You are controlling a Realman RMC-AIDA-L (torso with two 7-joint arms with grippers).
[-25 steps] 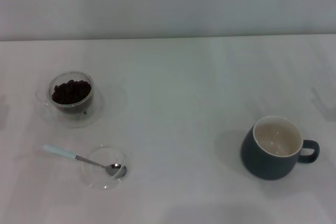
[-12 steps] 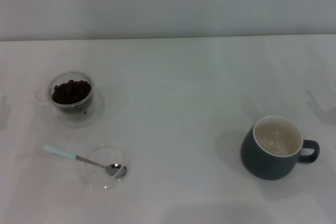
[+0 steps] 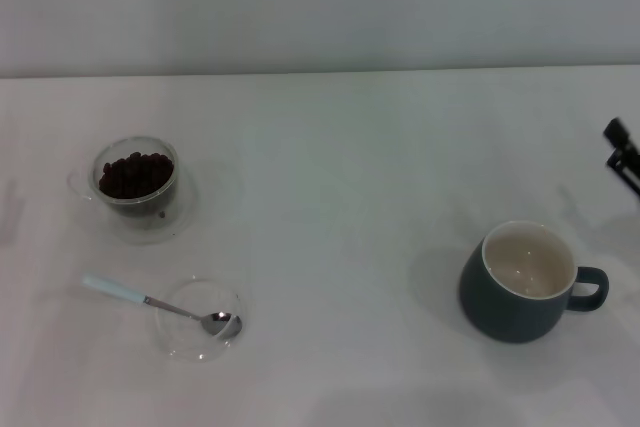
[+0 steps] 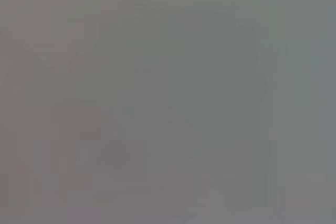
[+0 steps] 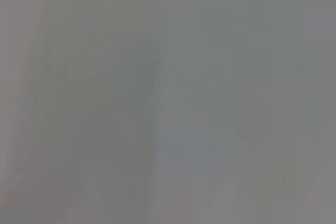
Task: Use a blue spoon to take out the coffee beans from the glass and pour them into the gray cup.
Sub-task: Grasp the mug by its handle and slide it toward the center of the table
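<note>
Right gripper [image 3: 622, 155] just at right edge of head view, beyond gray cup [image 3: 521, 283]; fingers: cannot tell. Left gripper out of sight. Glass [image 3: 137, 179] with coffee beans [image 3: 135, 173] upright, far left on desk [image 3: 340, 197]. Blue spoon [image 3: 158, 304] nearer robot, bowl resting in shallow clear dish [image 3: 201, 320]. Wrist views blank grey.

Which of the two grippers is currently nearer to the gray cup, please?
Right. The right gripper is just entering at the table's right edge, beyond the gray cup; the left gripper is not in view.
</note>
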